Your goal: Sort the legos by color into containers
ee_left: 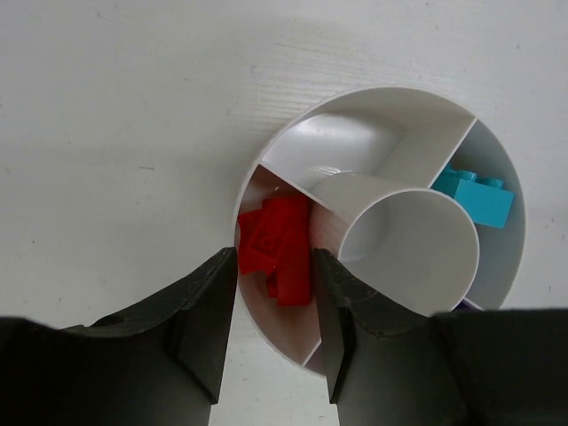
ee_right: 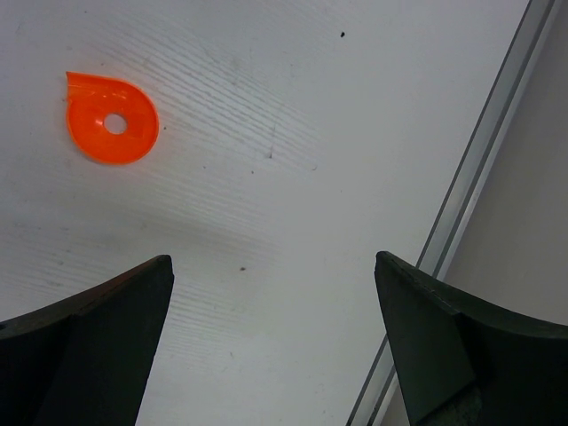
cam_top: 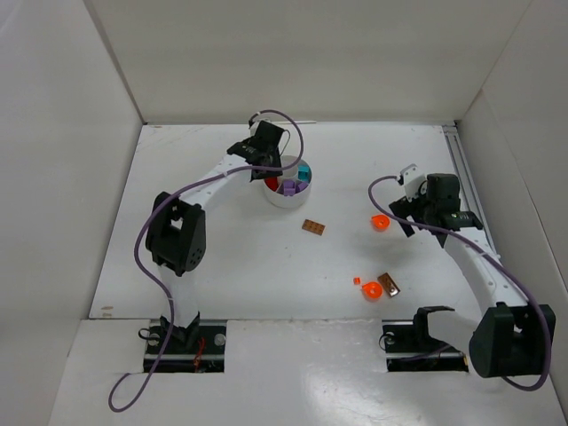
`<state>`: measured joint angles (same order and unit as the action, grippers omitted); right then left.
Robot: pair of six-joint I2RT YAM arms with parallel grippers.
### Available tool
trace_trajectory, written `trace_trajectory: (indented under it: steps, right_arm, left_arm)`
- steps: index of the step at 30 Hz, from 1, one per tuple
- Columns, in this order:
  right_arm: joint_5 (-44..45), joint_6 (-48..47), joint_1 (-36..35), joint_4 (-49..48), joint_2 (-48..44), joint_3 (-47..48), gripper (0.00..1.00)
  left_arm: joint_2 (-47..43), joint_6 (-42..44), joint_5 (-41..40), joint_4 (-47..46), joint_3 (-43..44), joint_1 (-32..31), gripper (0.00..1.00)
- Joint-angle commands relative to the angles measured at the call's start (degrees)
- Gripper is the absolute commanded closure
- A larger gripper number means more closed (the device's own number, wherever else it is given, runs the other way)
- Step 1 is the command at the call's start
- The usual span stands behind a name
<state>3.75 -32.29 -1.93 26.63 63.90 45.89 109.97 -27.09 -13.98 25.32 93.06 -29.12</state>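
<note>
Left gripper [ee_left: 273, 266]: narrowly parted over one wedge of the dish [ee_left: 373, 99], apparently gripping nothing.
Red bricks [ee_left: 280, 244]: lay in that wedge, between the fingers.
Teal brick [ee_left: 475, 195]: sat in another wedge.
Right gripper [ee_right: 273, 262]: spread wide, empty, above the table [ee_right: 266, 195].
Orange piece [ee_right: 113, 117]: lay flat on the table nearby.

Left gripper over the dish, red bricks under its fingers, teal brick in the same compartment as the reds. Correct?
One error: the teal brick is not with the red bricks. It lies in a separate wedge of the white dish, walled off from them. The left wrist view shows it. The left gripper is over the dish with the reds under its fingers.
</note>
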Motion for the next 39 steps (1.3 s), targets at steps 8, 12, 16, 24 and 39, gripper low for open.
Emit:
trace_trajectory:
  steps: [8,12,16,24,39]
  right_arm:
    - [-5.85,1.09,0.26,0.79,-3.78,-1.06,0.0]
    - [-10.24,1.88,0.26,4.47,-6.5,-4.22,0.0]
    - [-13.23,6.42,-0.95,9.05,-9.83,-7.38,0.0]
    - [-6.14,22.87,-8.25,15.1,-16.6,-13.89,0.05]
    - [1.78,46.96,-28.72,21.27,-14.08,-17.24,0.12]
  left_arm:
    - [-7.22,-0.24,1.06,-1.5,-3.05,0.38,0.6]
    - [-13.45,-0.94,0.44,-1.5,-6.65,0.38,0.57]
    - [-24.16,-3.83,-0.08,-4.13,-14.82,0.38,0.37]
    - [-35.43,-8.32,1.05,-7.73,-29.58,-1.9,0.18]
    - [-40.98,-7.8,4.57,-10.47,-37.25,-1.9,0.17]
